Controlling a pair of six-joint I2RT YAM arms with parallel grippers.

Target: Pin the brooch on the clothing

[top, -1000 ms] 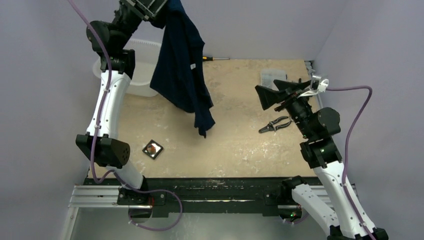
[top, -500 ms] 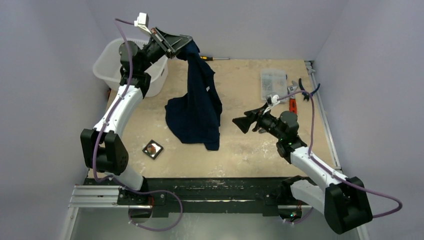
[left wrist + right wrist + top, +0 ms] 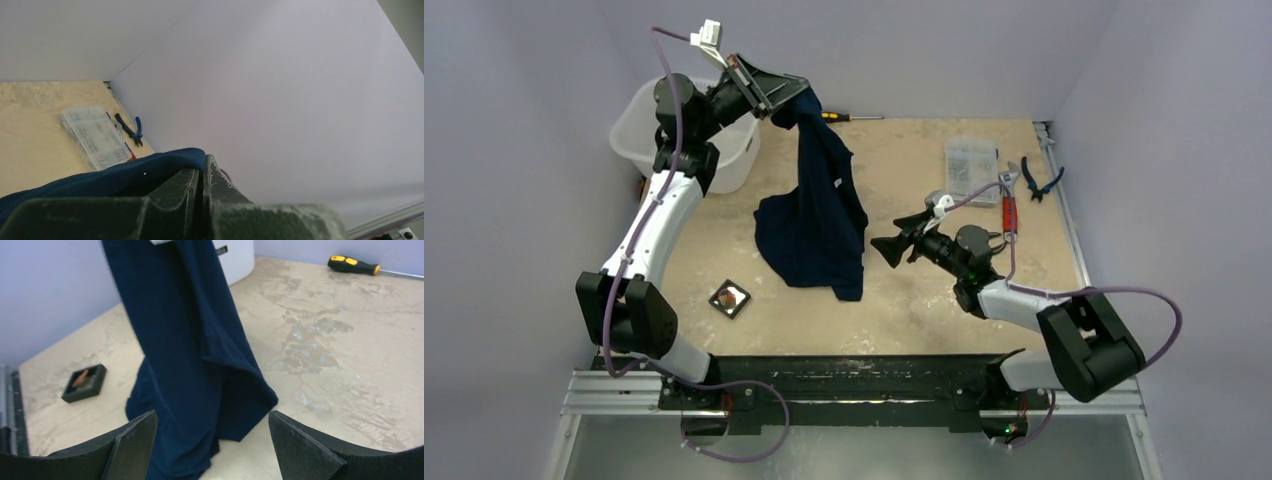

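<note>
Hanging from the left tool (image 3: pixel 799 98), which is clamped on its upper edge, the navy T-shirt (image 3: pixel 816 215) drapes down onto the counter (image 3: pixel 924 300) in the top view. The right tool (image 3: pixel 886 248) faces it. The brooch (image 3: pixel 728 296) lies in a black tray (image 3: pixel 736 313) nearby. The left wrist view shows jaws pinched on navy cloth. In the right wrist view, the jaws are spread wide with the shirt ahead.

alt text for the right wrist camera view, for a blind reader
A navy T-shirt hangs in front of the right gripper, whose black fingers stand wide apart at the bottom edge; the shirt's lower end is bunched on the table. A small black tray sits at left, a yellow-handled screwdriver back at right.
</note>
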